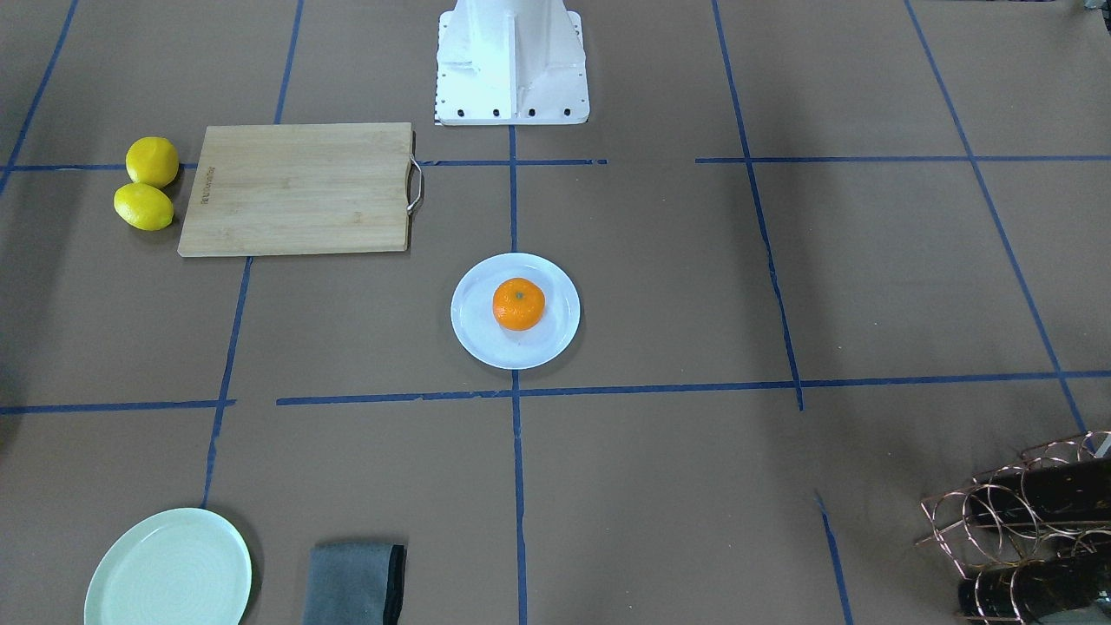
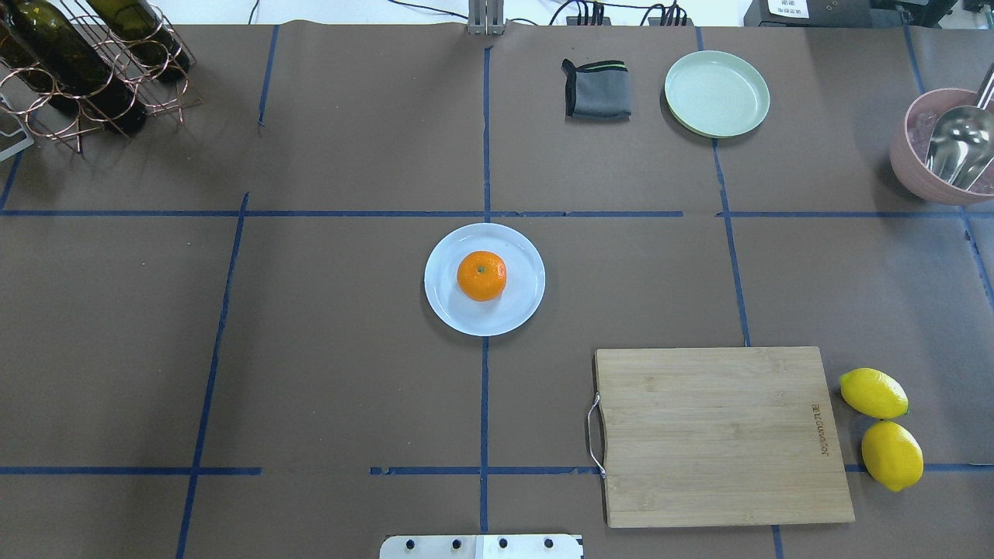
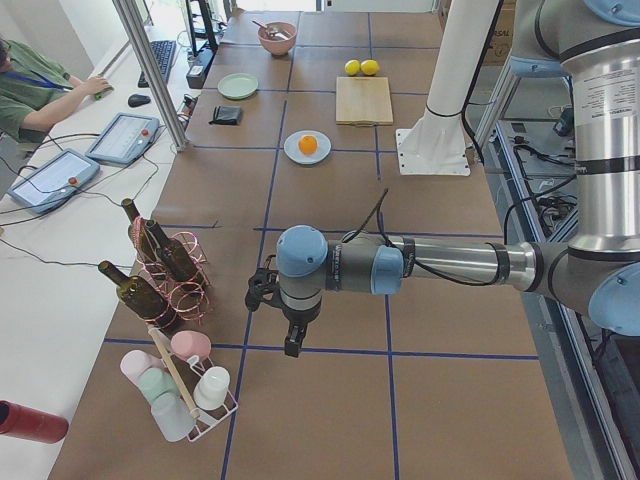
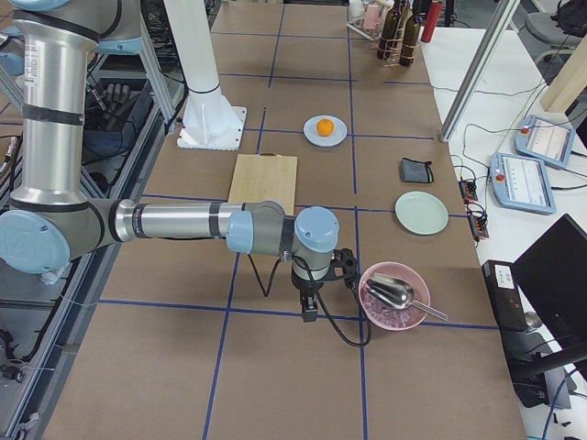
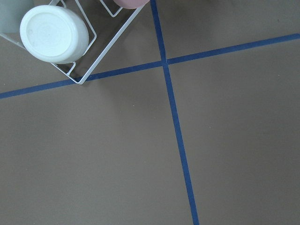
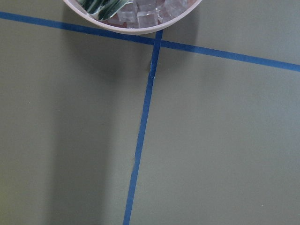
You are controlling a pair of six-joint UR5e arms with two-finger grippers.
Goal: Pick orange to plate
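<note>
The orange (image 1: 519,304) sits near the middle of the pale bluish-white plate (image 1: 542,345) at the table's centre, stem dot up; it also shows in the overhead view as the orange (image 2: 481,276) on the plate (image 2: 516,309). Neither gripper is near it. My left gripper (image 3: 258,292) hangs over bare table far out at the left end, next to the bottle rack. Out at the right end, beside the pink bowl, hangs my right gripper (image 4: 347,266). Both show only in the side views, so I cannot tell if they are open or shut.
A wooden cutting board (image 2: 722,435) with two lemons (image 2: 881,427) beside it lies on the robot's right. A pale green plate (image 2: 716,93), a grey cloth (image 2: 598,89) and a pink bowl with scoop (image 2: 943,147) stand further off. Wine rack (image 2: 78,70) far left; cup rack (image 3: 180,385).
</note>
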